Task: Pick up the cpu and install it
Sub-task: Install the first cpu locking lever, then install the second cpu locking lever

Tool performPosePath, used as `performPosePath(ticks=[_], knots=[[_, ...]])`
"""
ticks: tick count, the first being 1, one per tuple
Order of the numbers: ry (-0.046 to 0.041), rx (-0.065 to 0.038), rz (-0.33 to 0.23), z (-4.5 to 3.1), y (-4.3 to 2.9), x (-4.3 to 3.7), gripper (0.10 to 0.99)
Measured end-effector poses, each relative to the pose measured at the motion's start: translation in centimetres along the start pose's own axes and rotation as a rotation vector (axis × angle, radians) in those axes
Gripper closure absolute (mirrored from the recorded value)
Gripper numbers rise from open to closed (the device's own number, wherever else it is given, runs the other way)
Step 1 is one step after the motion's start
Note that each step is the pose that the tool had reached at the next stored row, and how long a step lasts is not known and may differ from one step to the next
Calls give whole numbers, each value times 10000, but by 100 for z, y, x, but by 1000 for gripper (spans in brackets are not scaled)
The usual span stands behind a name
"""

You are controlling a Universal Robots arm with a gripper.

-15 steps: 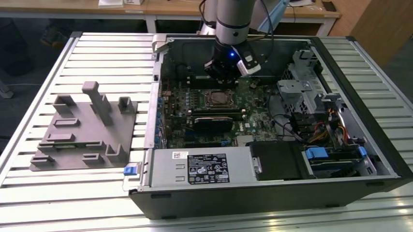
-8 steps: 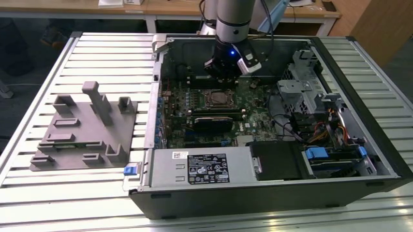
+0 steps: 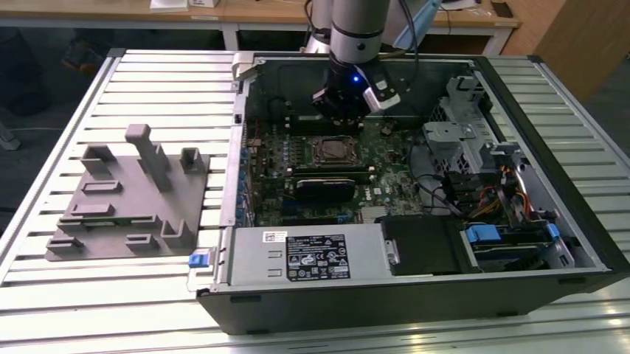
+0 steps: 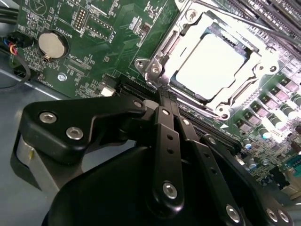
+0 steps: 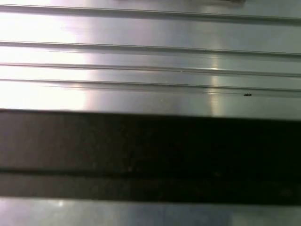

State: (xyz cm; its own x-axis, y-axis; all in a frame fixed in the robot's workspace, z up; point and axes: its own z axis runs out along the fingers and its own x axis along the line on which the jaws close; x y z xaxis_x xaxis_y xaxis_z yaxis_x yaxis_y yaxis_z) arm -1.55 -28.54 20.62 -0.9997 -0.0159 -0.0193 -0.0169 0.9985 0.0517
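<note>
At the left of the exterior view, a grey plastic stand (image 3: 128, 199) sits on the ribbed metal tabletop (image 3: 59, 118). In the middle, the open computer case (image 3: 414, 291) shows its green board. The cpu (image 4: 210, 64) lies in its socket, upper right of the second wrist view. The gripper (image 4: 163, 94) hangs just beside it, fingers (image 4: 165, 136) pressed together, holding nothing.

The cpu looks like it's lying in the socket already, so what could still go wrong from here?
1. The cpu lies inside the open socket frame; if it is not flat, pins could bend.
2. The gripper hangs close beside the socket, so sideways motion might clip the frame.
3. Nearby cables could snag the arm.
</note>
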Motion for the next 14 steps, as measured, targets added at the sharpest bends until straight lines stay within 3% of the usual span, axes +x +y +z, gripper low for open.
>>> performPosePath(ticks=[14], knots=[[0,0,0,-2,-87,1,980]])
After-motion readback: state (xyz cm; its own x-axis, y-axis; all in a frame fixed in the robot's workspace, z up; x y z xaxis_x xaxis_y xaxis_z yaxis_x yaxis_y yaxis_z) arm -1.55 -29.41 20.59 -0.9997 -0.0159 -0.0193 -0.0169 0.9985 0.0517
